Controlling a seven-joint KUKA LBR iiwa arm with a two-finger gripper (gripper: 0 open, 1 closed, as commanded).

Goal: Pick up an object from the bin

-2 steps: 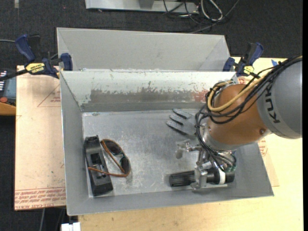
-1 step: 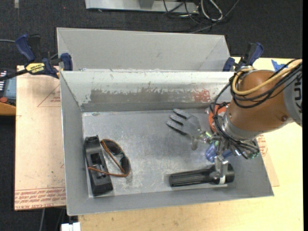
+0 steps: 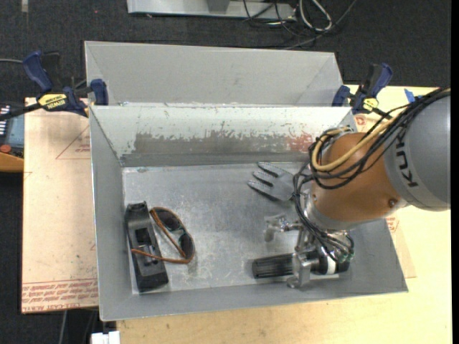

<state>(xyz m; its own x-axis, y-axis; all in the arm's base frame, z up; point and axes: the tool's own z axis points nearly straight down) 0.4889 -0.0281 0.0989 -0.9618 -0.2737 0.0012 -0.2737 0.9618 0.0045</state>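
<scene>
Just beside the pincer (image 3: 305, 269), a black cylinder (image 3: 272, 268) lies with its long axis left-right across the view; pincer state unclear

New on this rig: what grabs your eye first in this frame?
The arm's orange cover looms over the right side of the bin. Its hand is low by the front wall, beside a black cylindrical thing. At front left, brown-rimmed sunglasses lie against a black stapler-like block. A grey pronged piece lies towards the back wall.
</scene>
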